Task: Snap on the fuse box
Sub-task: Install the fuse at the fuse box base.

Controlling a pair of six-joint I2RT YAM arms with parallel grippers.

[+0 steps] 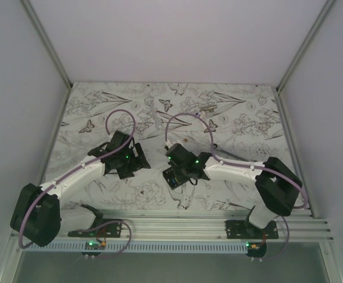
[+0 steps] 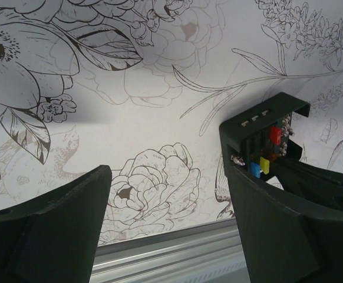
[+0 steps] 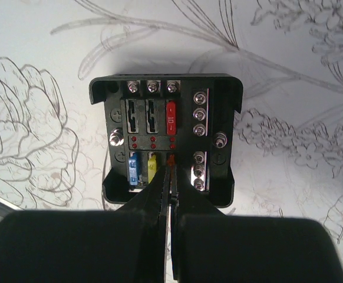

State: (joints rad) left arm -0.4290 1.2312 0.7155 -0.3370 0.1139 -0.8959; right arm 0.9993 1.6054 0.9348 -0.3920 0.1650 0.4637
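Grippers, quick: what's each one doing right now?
Left gripper: open, empty.
Right gripper: shut, tips at the fuse box lower fuse row; whether they pinch a fuse cannot be told.

Matt black plastic fuse box [image 3: 167, 141], shiny metal screws [image 3: 200, 114], glossy coloured plastic fuses [image 3: 171, 118], matt flower-printed table cover [image 2: 160, 106]

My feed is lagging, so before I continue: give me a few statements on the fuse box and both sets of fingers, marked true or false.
1. The left fingers are spread apart with nothing between them. True.
2. The fuse box lies face down. False: its fuses face up.
3. Its upper row holds a single red fuse. True.
4. The right fingers are wide open. False: they are closed together, with their tips at the box's lower row.
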